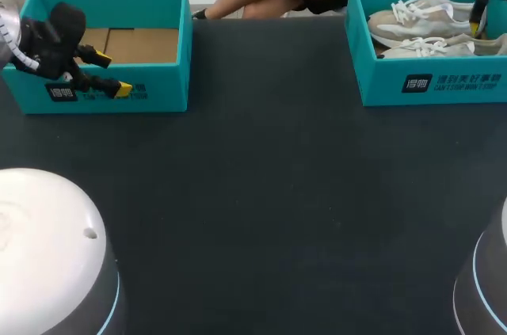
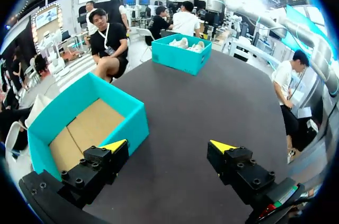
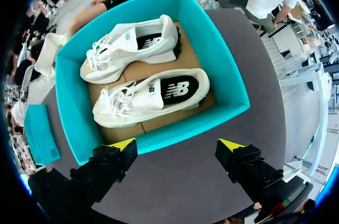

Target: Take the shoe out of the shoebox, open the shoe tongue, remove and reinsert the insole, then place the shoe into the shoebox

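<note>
The table (image 1: 269, 192) is carrying two teal boxes. The left box (image 1: 170, 81) is showing its cardboard floor, and the right box (image 3: 180, 131) is holding two pale shoes side by side. The right gripper (image 3: 177, 144) is hovering just outside that box's near wall, fingers spread wide and gripping nothing. The near shoe (image 3: 153, 97) is lying straight ahead of it, its long axis running roughly parallel to the line between the fingertips, so the wrist probably needs turning. The far shoe (image 3: 132, 46) is lying likewise. The left gripper (image 2: 168, 144) is hanging beside the left box, fingers also spread and holding nothing, well apart from both shoes.
</note>
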{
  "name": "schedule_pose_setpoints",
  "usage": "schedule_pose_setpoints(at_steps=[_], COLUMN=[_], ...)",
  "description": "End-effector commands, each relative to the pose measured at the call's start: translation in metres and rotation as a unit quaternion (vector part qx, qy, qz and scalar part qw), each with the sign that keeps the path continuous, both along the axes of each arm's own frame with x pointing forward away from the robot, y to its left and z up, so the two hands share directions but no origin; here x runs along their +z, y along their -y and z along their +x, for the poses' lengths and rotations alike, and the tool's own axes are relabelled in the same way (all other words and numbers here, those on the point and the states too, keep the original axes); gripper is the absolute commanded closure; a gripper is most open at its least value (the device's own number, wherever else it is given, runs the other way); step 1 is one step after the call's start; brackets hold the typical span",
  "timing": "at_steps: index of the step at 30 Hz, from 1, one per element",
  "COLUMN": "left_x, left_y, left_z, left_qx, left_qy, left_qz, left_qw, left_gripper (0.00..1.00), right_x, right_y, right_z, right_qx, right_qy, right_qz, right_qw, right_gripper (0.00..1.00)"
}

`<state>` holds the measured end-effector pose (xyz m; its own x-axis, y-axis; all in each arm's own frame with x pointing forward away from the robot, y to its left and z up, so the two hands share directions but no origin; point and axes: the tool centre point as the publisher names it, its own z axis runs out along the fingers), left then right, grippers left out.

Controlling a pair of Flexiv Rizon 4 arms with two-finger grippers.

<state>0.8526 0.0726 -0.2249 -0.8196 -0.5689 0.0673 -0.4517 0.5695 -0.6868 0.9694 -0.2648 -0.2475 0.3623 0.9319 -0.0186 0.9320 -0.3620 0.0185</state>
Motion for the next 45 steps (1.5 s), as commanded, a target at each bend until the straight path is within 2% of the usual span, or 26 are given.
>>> schedule_pose_setpoints(at_steps=[1, 15, 17, 21, 25, 30, 34, 39, 45], left_x=[0.000, 0.001, 0.001, -0.003, -0.013, -0.020, -0.024, -0.026, -0.025], left_y=[0.006, 0.005, 0.001, -0.010, -0.021, -0.029, -0.036, -0.045, -0.054], left_z=[-0.003, -0.006, -0.012, -0.017, -0.018, -0.017, -0.013, -0.004, 0.004], left_qx=[0.210, 0.211, 0.222, 0.252, 0.274, 0.276, 0.275, 0.291, 0.331], left_qy=[-0.073, -0.075, -0.115, -0.153, -0.191, -0.231, -0.238, -0.245, -0.269], left_qz=[0.094, 0.083, 0.066, 0.041, 0.040, 0.054, 0.073, 0.102, 0.101], left_qw=[0.970, 0.971, 0.966, 0.955, 0.942, 0.932, 0.929, 0.919, 0.899], left_gripper=[0.00, 0.00, 0.00, 0.00, 0.00, 0.00, 0.00, 0.00, 0.00], right_x=[0.011, 0.011, 0.014, 0.015, 0.009, 0.003, -0.008, -0.021, -0.033], right_y=[-0.002, -0.002, -0.007, -0.012, -0.015, -0.013, -0.006, -0.003, 0.001], right_z=[-0.034, -0.034, -0.040, -0.054, -0.067, -0.085, -0.094, -0.101, -0.105], right_qx=[0.011, 0.011, 0.019, 0.018, 0.026, 0.048, 0.057, 0.070, 0.073], right_qy=[0.011, 0.011, 0.021, 0.023, 0.017, 0.063, 0.088, 0.090, 0.073], right_qz=[0.003, 0.003, 0.021, 0.022, 0.000, 0.010, -0.010, -0.037, -0.046], right_qw=[1.000, 1.000, 0.999, 0.999, 1.000, 0.997, 0.994, 0.993, 0.994], right_gripper=[0.00, 0.00, 0.00, 0.00, 0.00, 0.00, 0.00, 0.00, 0.00])
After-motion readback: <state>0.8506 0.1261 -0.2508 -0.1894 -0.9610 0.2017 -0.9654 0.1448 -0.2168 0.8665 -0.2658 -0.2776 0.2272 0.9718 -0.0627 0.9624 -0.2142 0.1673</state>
